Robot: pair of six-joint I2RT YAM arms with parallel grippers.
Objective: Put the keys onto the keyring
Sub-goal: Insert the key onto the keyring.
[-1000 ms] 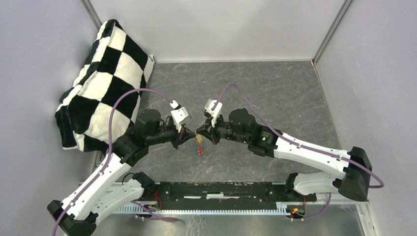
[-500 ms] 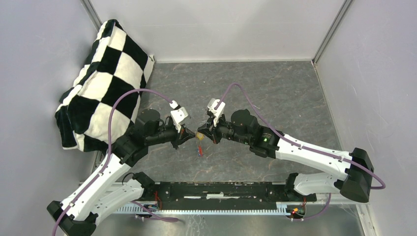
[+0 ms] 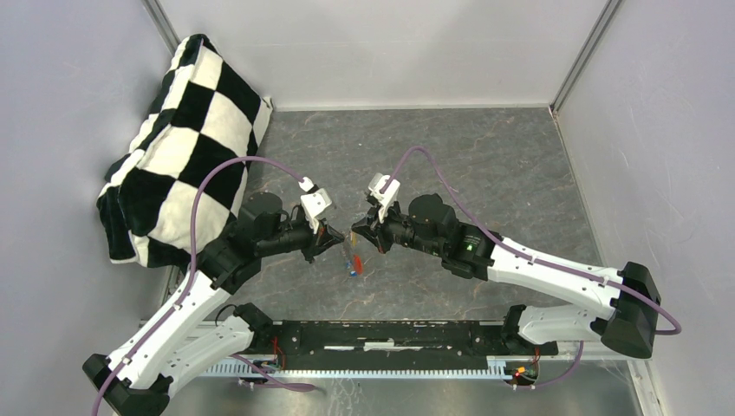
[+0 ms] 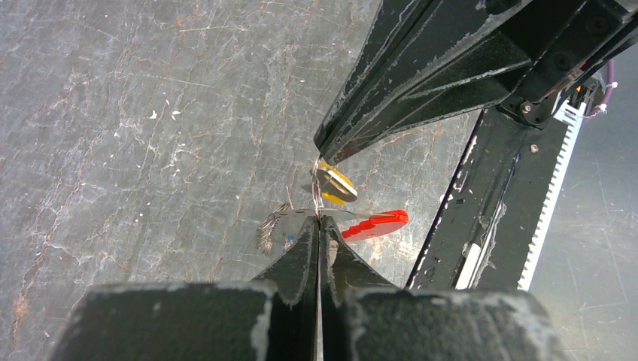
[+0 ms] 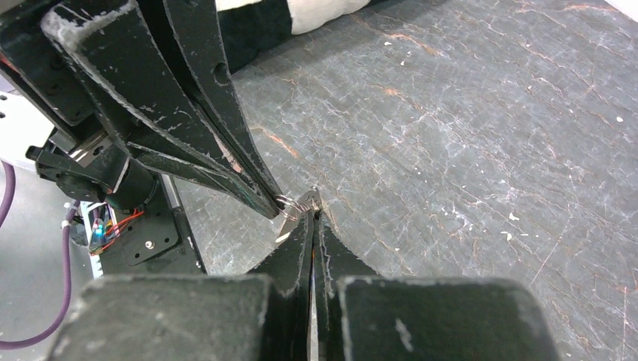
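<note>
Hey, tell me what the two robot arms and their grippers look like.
The left arm and the right arm have white lower links and black joints and wrists. A purple cable runs to a white block on each wrist. The fingers are black, tapered and scuffed whitish.

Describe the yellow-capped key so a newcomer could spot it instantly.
At the middle of the grey table, the left gripper and right gripper meet tip to tip, both shut. The yellow-capped key hangs at those tips, beside a red piece; it alone is yellow.
</note>
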